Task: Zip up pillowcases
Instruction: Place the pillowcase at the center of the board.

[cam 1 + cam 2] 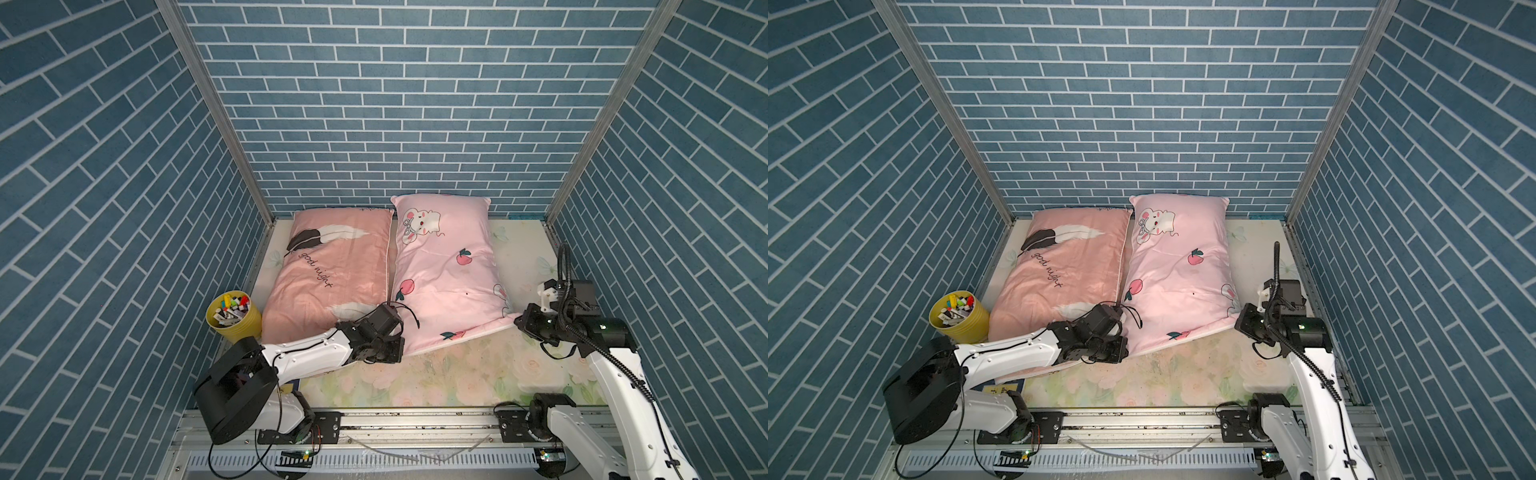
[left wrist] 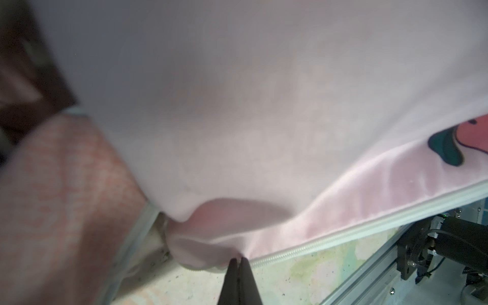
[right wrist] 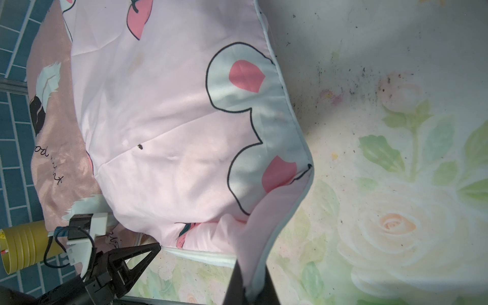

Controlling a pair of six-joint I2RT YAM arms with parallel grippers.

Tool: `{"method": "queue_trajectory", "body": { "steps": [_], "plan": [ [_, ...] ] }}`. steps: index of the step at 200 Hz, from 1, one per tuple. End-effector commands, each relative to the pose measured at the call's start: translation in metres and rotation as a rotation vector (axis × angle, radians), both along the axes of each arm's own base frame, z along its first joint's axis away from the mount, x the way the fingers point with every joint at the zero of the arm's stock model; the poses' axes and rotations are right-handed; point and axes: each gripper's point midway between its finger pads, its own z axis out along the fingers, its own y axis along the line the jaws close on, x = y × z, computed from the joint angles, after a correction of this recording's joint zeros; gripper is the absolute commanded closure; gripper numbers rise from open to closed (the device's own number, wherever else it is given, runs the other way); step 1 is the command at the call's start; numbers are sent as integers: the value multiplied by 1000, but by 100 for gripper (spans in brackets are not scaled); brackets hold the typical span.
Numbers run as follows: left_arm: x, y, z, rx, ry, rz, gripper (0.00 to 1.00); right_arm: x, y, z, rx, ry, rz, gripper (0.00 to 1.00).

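left gripper [image 2: 239, 260] pinching pale pink pillowcase [image 1: 449, 282] at zipper [image 2: 343, 237] end | right gripper [image 3: 250, 274] pinching its corner | lying on worktop [image 1: 457, 374], right of centre toward far edge | risk: slip off zipper; slider jam from slack fabric

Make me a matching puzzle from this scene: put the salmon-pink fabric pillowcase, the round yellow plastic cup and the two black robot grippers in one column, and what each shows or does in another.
1. salmon-pink fabric pillowcase
2. round yellow plastic cup
3. left gripper
4. right gripper

A. shut on a corner of the pale pink peach-print pillowcase
B. full of small colourful pieces
C. shut, tips at the white zipper
D. printed with feathers and "good night"

Pairs: 1-D, 2-B, 3-C, 4-A.
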Motion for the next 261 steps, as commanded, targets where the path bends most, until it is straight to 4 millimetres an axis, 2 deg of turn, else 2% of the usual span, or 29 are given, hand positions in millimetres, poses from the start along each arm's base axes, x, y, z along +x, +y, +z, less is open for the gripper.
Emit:
{"method": "queue_trajectory", "body": {
  "steps": [1, 44, 139, 178, 212, 218, 233, 245, 252, 261],
  "plan": [
    [-11, 41, -21, 178, 34, 15, 100, 12, -14, 22, -66, -84, -38, 100],
    [-10, 44, -20, 187, 31, 15, 100, 12, -16, 22, -71, -82, -45, 100],
    [-18, 62, -37, 268, 50, 9, 100, 11, -22, 21, -84, -78, -67, 100],
    [-17, 64, -28, 274, 31, 5, 100, 10, -23, 21, -84, -75, -70, 100],
    [-10, 47, -8, 171, -14, 1, 100, 16, 0, 25, 22, -103, 19, 100],
    [-9, 45, -5, 156, -19, 1, 100, 17, 2, 27, 33, -115, 31, 88],
    [-7, 41, 5, 130, -38, -1, 75, 17, 4, 35, 29, -150, 50, 59],
    [-5, 39, 14, 113, -52, -1, 63, 15, 2, 44, 11, -176, 63, 42],
    [-4, 39, 20, 107, -63, -2, 55, 15, 2, 52, -1, -190, 72, 28],
    [-2, 39, 31, 102, -86, -4, 44, 15, 1, 62, -16, -212, 81, 4]
  ]
}}
